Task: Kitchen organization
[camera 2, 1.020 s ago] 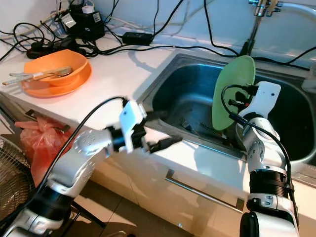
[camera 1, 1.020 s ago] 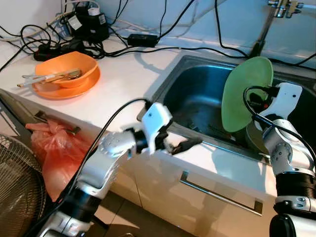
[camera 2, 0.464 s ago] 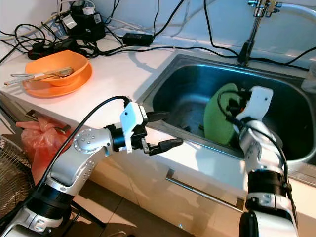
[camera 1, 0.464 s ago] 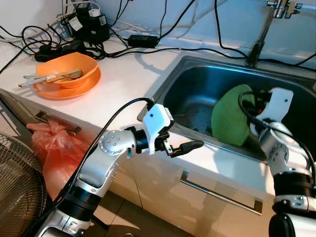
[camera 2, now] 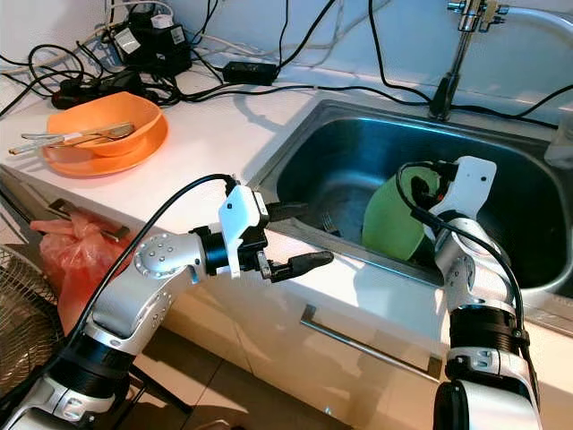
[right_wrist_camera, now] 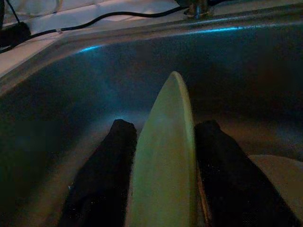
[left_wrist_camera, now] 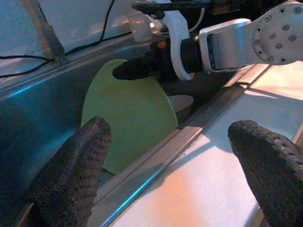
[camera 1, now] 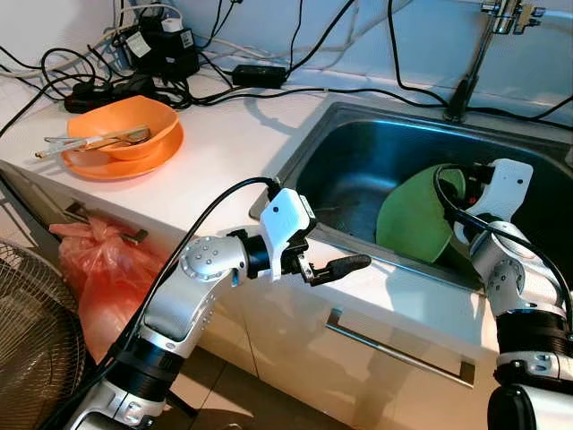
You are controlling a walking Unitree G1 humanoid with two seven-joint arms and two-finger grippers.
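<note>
Green plate (camera 1: 416, 218): inside the steel sink (camera 1: 358, 161), stood on edge and tilted, leaning toward the near wall about midway along the basin. Held at its upper rim by the right gripper (camera 1: 466, 190), fingers closed on it.

Right wrist view: plate (right_wrist_camera: 165, 161) seen edge-on betw. the two black fingers (right_wrist_camera: 106, 175), one each side, both pressed to the plate; a pale round dish (right_wrist_camera: 279, 179) partly seen beside them on the sink floor. Head views hide that grip behind the white wrist housing.

Left wrist view: plate's broad face (left_wrist_camera: 125, 123), right gripper's finger across its top edge, pale dish (left_wrist_camera: 182, 101) behind the plate. The eye views show this dish only as a sliver below the right wrist.

Left gripper (camera 1: 333, 265): over the counter's front edge, just before the sink's near rim, apart from the plate. Fingers wide apart, nothing held; left wrist view shows the gap betw. the two textured pads (left_wrist_camera: 75, 175).

Outward, eye views:
- Faucet (camera 1: 474, 54), back of sink.
- Orange bowl (camera 1: 121, 125) on orange plate (camera 1: 116, 161), utensils (camera 1: 94, 141) laid across, on white counter (camera 1: 224, 143), robot's left.
- Black cables and adapters (camera 1: 161, 45) along back wall.
- Red plastic bag (camera 1: 103, 273) at cabinet front; wire fan (camera 1: 31, 349) near it.
- Drawer handle (camera 1: 398, 348) under sink.

Writing/brands: none legible.
</note>
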